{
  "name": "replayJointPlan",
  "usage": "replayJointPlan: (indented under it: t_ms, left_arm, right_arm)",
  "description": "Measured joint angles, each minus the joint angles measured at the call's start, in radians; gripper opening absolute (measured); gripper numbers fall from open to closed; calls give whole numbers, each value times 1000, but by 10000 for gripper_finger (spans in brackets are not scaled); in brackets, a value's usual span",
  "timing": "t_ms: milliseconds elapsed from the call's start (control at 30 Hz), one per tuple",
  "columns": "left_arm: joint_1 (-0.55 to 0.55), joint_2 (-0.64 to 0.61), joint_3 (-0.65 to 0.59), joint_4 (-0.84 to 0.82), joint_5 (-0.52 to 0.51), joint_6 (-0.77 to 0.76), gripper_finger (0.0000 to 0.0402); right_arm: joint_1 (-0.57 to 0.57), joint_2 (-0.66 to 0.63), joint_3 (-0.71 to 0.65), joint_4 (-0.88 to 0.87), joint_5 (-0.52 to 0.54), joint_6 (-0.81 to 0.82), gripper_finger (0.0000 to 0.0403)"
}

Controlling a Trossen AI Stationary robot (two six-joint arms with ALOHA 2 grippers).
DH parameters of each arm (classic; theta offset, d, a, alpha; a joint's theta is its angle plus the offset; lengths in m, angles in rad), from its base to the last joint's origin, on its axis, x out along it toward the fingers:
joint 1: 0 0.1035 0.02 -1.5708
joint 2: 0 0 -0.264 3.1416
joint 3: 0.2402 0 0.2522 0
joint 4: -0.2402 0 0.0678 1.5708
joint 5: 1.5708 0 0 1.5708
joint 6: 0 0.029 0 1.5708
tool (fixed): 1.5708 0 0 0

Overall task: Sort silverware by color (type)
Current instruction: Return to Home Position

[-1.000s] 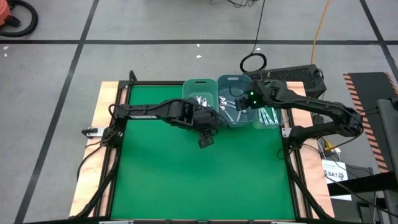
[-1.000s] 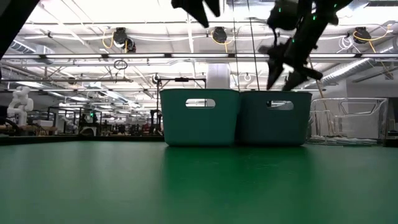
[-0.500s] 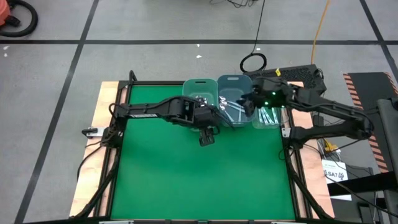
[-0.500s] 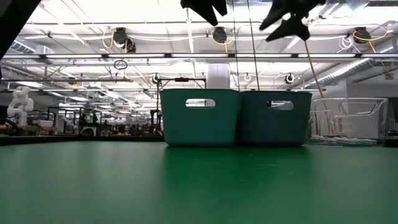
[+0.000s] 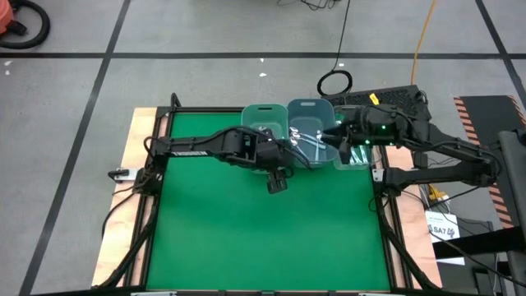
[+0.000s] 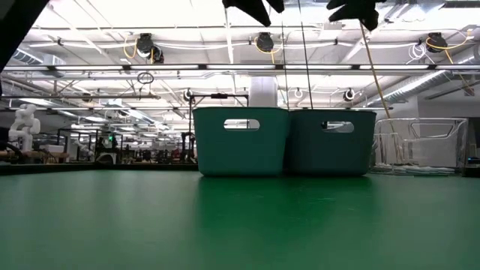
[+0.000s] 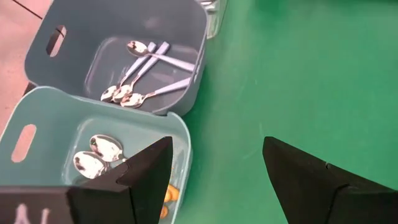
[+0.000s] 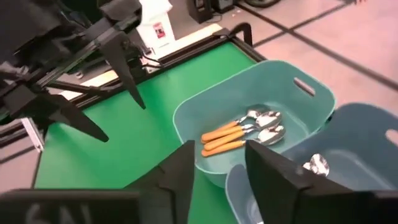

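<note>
Left gripper [image 5: 277, 182]: dark, two-fingered. We logged its fingers spread wide with nothing between them, hanging over the green table mat [image 5: 263, 238] just in front of the bins.

Right gripper [image 8: 217, 149]: we found its fingers apart and empty, raised above the bin row near the blue-grey bin.

Orange-handled spoons [image 8: 239, 132]: polished metal bowls on thin plastic handles. We noted them lying side by side in the teal plastic bin [image 8: 205, 112], below and beyond the right gripper and just behind the left one.

Light-blue-handled spoons [image 7: 146, 78]: we saw them loosely crossed on the floor of the blue-grey bin [image 7: 124, 18], which touched the teal bin.

Green-handled spoons [image 5: 355, 154]: we placed them in the pale translucent bin [image 5: 366, 164] at the row's right end, partly covered by the right arm; we could not count them.

Bins: smooth moulded plastic, rounded corners, slot handles. In the low view the teal and blue-grey walls hid their contents, and both grippers were cut off at the upper edge.
</note>
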Motion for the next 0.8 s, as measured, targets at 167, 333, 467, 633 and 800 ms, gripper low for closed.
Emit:
replayJointPlan:
  t_ms: [167, 333, 467, 633, 800]
  left_arm:
    - [5, -14, -2, 37, 14, -3, 215]
    - [-7, -47, 0, 37, 53, -28, 107]
    - [-24, -77, -2, 16, 69, -19, 22]
    - [-44, -135, 1, -28, 67, 3, 6]
    - [-68, -181, -1, -235, 33, 11, 4]
  right_arm:
    - [0, -27, 0, -4, -42, -97, 66]
    - [19, -53, 0, -14, -100, -183, 8]
    - [51, -79, -13, -6, -101, -235, 2]
    - [84, -132, -42, -6, -101, -289, 1]
    - [114, -206, -82, 8, -101, -332, 1]
